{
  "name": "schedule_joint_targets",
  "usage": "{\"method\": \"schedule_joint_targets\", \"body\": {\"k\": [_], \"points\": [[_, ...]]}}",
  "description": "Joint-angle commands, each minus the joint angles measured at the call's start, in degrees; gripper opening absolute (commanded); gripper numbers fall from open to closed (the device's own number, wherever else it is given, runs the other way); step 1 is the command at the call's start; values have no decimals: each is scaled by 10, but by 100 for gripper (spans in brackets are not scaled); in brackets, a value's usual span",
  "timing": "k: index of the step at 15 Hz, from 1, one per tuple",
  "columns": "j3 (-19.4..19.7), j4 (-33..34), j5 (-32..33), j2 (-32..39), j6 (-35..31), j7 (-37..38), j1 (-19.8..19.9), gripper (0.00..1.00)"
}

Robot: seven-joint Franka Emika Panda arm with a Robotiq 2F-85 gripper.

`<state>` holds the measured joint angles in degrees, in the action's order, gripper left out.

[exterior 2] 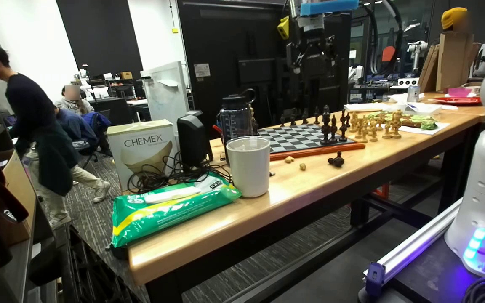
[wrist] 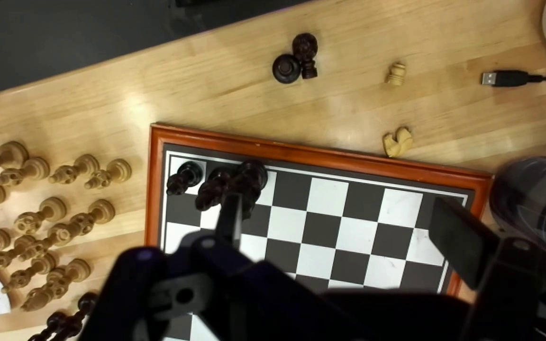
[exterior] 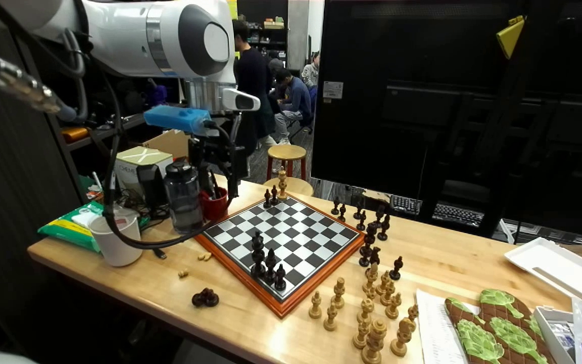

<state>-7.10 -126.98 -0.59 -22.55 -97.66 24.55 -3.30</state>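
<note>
Wrist view, from the left: pale chess pieces [wrist: 54, 208] stand clustered on the wooden table [wrist: 235, 94], just beside the chessboard [wrist: 327, 195]; three dark chess pieces [wrist: 213, 188] stand upright on the board's upper-left corner as seen there; the gripper [wrist: 339, 218] has its jaws spread wide, nothing between them, and the finger [wrist: 229, 222] at the left overlaps the tallest dark piece in that view; outside the board's reddish rim [wrist: 320, 158] lie dark chess parts [wrist: 295, 62], then two small pale bits [wrist: 400, 144] and a USB plug [wrist: 510, 78]; a dark translucent bottle [wrist: 536, 203] stands at the far right, near the board's corner; in an exterior view, again from the left, a Chemex box [exterior 2: 143, 151], a green packet [exterior 2: 175, 210] and a white mug [exterior 2: 249, 170] line the table's end, the packet's tip just beside the mug; farther right there, the gripper hangs in the air, higher than the dark pieces and well apart from them.
</note>
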Motion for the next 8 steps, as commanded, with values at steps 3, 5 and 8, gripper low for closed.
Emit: {"method": "schedule_joint_targets", "body": {"k": [3, 5, 8], "points": [[-9, 0, -2, -7, 3, 6, 8, 100], [-9, 0, -2, -8, 3, 6, 8, 100], [-9, -1, -2, -8, 3, 6, 8, 100]]}}
